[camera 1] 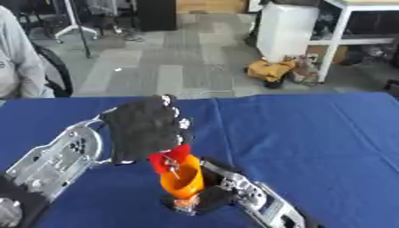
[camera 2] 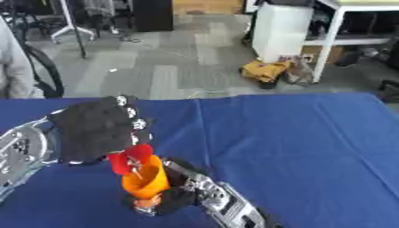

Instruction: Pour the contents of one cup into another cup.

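2 cups meet low at 6 o'clock above the blue table (camera 1: 311, 133): the left hand (camera 1: 144, 129), fingers curled round a red cup (camera 1: 169, 159), tips it over the orange cup (camera 1: 183, 180) so contents fall inside, while the right hand (camera 1: 214, 196) wraps the orange cup's base, likely steadying it

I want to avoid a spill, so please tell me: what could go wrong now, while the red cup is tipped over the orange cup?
1. The left hand holds the red cup tilted at the rim of the orange cup; the contents may miss it and land on the blue tablecloth.
2. The left hand hides most of the red cup, so the pour is hard to watch.
3. The right hand holds the orange cup low; a push at its rim could tip it.
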You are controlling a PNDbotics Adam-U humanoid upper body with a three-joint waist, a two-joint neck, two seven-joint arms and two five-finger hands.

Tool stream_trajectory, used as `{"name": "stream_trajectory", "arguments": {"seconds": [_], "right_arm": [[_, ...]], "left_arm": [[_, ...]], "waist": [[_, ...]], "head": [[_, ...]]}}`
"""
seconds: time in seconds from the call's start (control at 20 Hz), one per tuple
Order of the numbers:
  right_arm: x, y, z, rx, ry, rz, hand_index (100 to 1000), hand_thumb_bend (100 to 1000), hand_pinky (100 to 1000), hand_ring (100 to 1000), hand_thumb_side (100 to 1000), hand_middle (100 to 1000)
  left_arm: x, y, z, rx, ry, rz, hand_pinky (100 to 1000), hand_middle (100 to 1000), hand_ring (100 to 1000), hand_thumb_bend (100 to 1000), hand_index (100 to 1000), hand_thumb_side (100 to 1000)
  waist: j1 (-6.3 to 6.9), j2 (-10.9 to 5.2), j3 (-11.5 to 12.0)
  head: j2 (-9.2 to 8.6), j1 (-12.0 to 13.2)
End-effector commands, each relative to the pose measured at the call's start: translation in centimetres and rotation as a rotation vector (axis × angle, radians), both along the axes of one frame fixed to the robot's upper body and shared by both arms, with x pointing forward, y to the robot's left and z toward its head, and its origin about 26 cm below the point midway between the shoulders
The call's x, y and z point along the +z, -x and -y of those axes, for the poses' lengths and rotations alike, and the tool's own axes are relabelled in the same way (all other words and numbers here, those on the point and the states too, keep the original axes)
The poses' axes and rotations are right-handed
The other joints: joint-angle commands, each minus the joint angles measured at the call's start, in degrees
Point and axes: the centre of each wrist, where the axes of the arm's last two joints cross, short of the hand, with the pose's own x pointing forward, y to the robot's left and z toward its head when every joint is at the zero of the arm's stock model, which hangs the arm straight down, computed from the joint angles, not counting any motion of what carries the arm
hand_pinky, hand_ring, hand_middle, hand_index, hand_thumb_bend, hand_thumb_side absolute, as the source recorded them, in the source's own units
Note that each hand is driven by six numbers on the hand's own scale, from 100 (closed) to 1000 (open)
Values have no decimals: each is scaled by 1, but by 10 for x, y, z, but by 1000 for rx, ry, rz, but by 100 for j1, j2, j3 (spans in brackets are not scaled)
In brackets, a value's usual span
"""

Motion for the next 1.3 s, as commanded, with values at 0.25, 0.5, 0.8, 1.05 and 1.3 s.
{"name": "stream_trajectory", "arguments": {"seconds": [0.25, 0.5, 0.8, 1.05, 1.3], "right_arm": [[8, -2, 2, -2, 1, 24, 536, 294, 443, 432, 100, 424], [8, -2, 2, -3, 0, 23, 537, 292, 443, 432, 100, 425], [6, -2, 3, -6, 2, 21, 537, 291, 443, 432, 100, 425], [6, -2, 3, -7, 3, 20, 537, 291, 443, 432, 100, 425], [6, -2, 2, -3, 2, 22, 536, 292, 443, 432, 100, 424]], "left_arm": [[13, 4, 1, 4, -29, 73, 488, 263, 316, 547, 638, 100], [19, 5, 0, 7, -43, 108, 494, 263, 317, 547, 638, 100], [44, 17, -5, 5, 4, 196, 498, 262, 318, 560, 637, 100], [42, 19, -3, 4, -10, 180, 499, 262, 318, 563, 637, 100], [22, 10, 5, 1, -56, 100, 497, 266, 320, 557, 639, 100]], "waist": [[23, -112, -5], [31, -116, 9], [44, -133, 37], [45, -129, 27], [42, -114, 21]], "head": [[-13, -20], [-8, -33], [6, -51], [14, -57], [14, -50]]}}
